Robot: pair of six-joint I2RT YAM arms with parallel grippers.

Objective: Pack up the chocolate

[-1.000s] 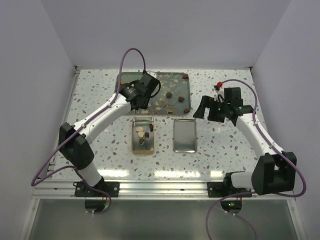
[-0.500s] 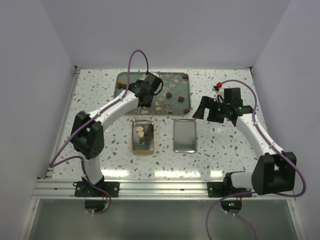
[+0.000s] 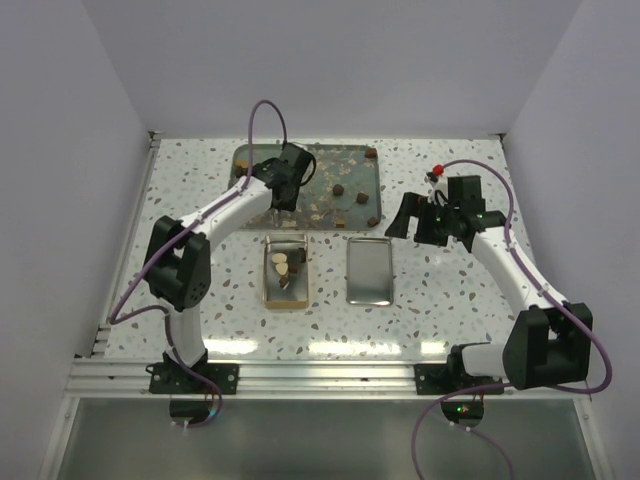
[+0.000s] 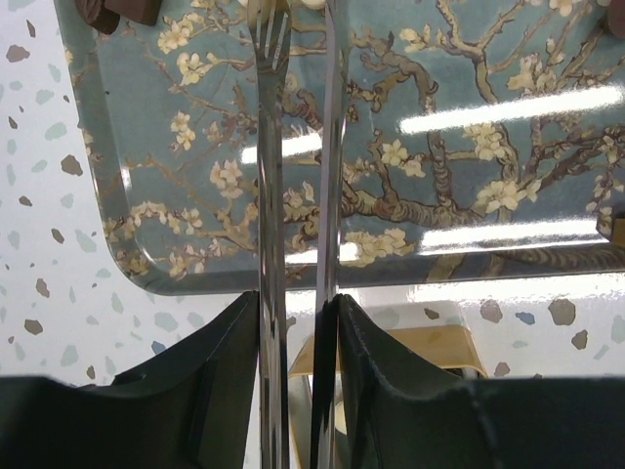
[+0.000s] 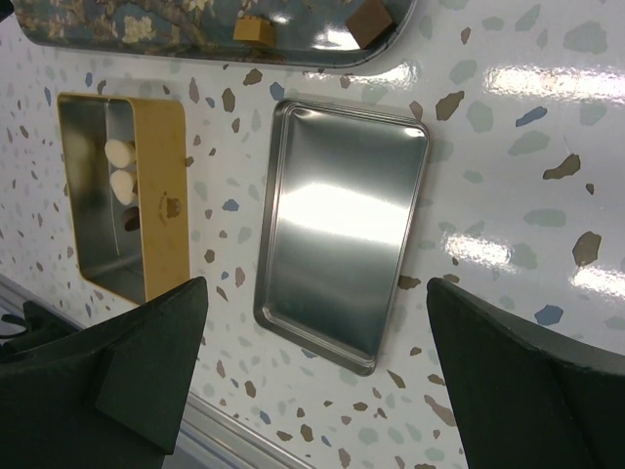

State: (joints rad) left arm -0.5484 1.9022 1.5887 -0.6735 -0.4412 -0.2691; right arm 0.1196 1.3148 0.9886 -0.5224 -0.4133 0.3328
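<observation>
The left arm (image 3: 225, 215) is folding its elbow in toward the table's middle and has been carrying its wrist slightly toward 9 o'clock above the tray over the last second, while the right arm (image 3: 510, 270) is staying put. Nothing but a pair of tongs is being carried, so this is probably lining up for another pick. The speckled terrazzo table (image 3: 450, 300) is bearing a glossy rectangular tray (image 3: 355, 165) at 12 o'clock, printed with pale almond blossom on teal. At 6 o'clock from the tray a gold tin (image 3: 268, 280) is lying open, its flat silver lid (image 3: 369, 270) just beside it at 3 o'clock. The left gripper (image 3: 283, 180) is pinching slim polished metal tongs (image 4: 271, 147); one blade is ending in fork tines, and nothing is showing between the blades. The right gripper (image 5: 314, 322) is hovering beside the lid, spread wide and holding nothing. Small dark brown chocolate pieces (image 3: 340, 188) are lying scattered over the tray's 3 o'clock half and at its far left corner. Cream rounds and dark pieces are already sitting inside the tin.
</observation>
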